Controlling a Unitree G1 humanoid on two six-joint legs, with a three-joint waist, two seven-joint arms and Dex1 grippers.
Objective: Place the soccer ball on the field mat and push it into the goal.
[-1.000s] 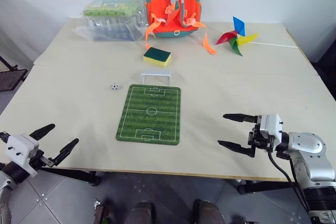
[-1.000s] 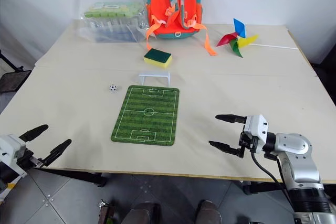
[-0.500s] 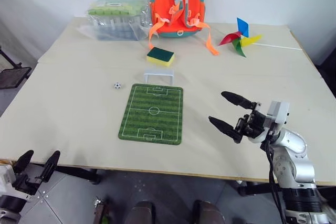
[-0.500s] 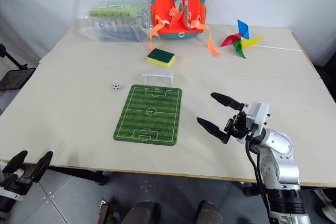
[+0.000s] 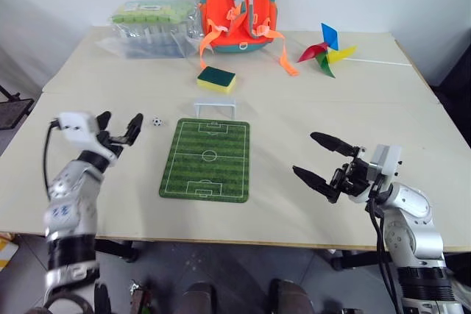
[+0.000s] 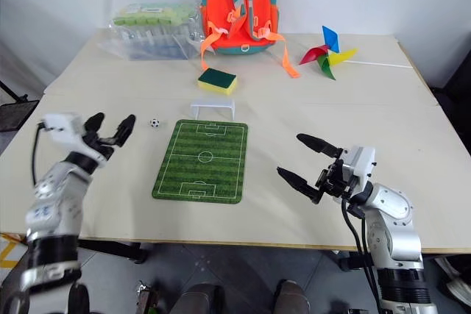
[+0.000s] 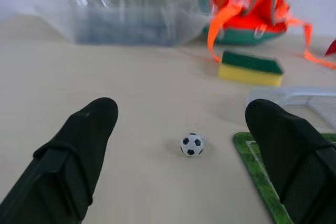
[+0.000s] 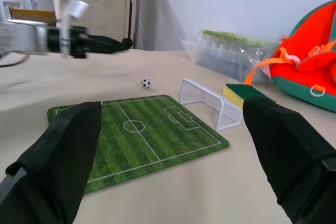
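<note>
Left pincer (image 5: 119, 129) wide open, empty, just short of soccer ball (image 5: 157, 120) on bare bench (image 5: 353, 115) beside field mat (image 5: 207, 159), near goal (image 5: 215, 106). Right pincer (image 5: 321, 162) open too, holding nothing. Reach-for-ball step, probably; next, close on ball, lift onto mat.

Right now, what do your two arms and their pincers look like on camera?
Both arms are silver-grey metal segments with rounded joints. Each ends in a white boxy wrist block carrying a pincer of two black, tapered fingers: left pincer, right pincer. A black cable loops from the left wrist block, and another runs along the right forearm.
</note>
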